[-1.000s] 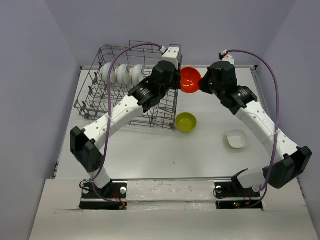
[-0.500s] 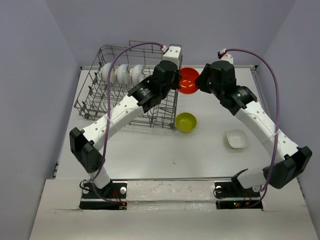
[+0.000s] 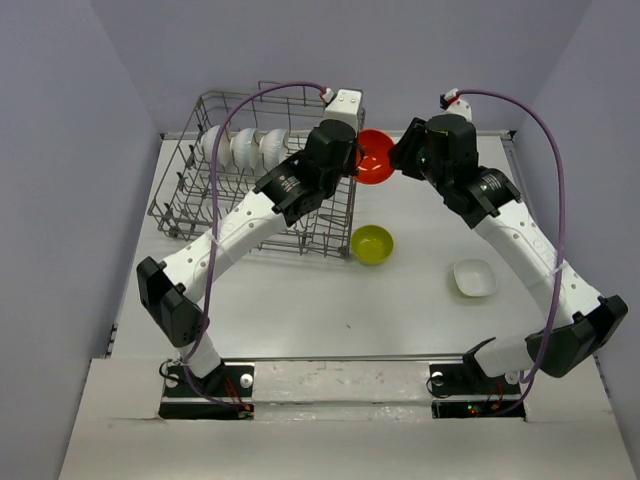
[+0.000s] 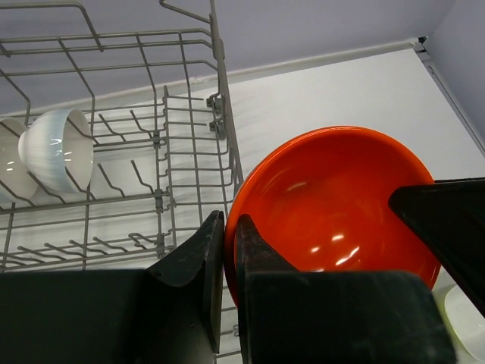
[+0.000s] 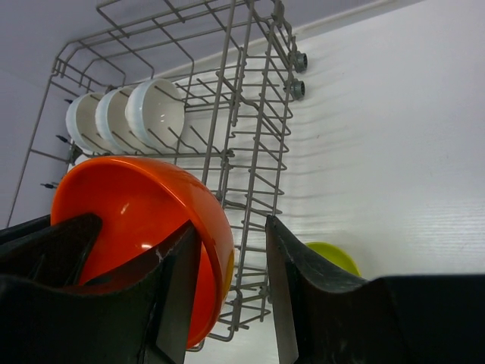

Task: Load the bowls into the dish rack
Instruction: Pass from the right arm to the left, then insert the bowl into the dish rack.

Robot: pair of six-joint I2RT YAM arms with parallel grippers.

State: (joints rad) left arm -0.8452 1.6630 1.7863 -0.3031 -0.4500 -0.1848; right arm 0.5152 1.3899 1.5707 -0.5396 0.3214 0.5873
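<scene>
Bowl (image 4: 333,205) looks stiff, light, glossy-slick; we judge its rim (image 4: 318,130) best: left gripper (image 4: 229,224) pinches it, right gripper (image 5: 233,225) stands apart.

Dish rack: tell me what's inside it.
Three white bowls stand on edge in the dish rack along its far side. The left arm covers part of its floor.

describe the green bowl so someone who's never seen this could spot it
Find the big grey wire dish rack at the far left of the table. Just off its near right corner a small bowl sits upright, alone on the white tabletop. It is the only yellow-green one: the orange bowl is held aloft beside the rack, and the rest are white.
</scene>
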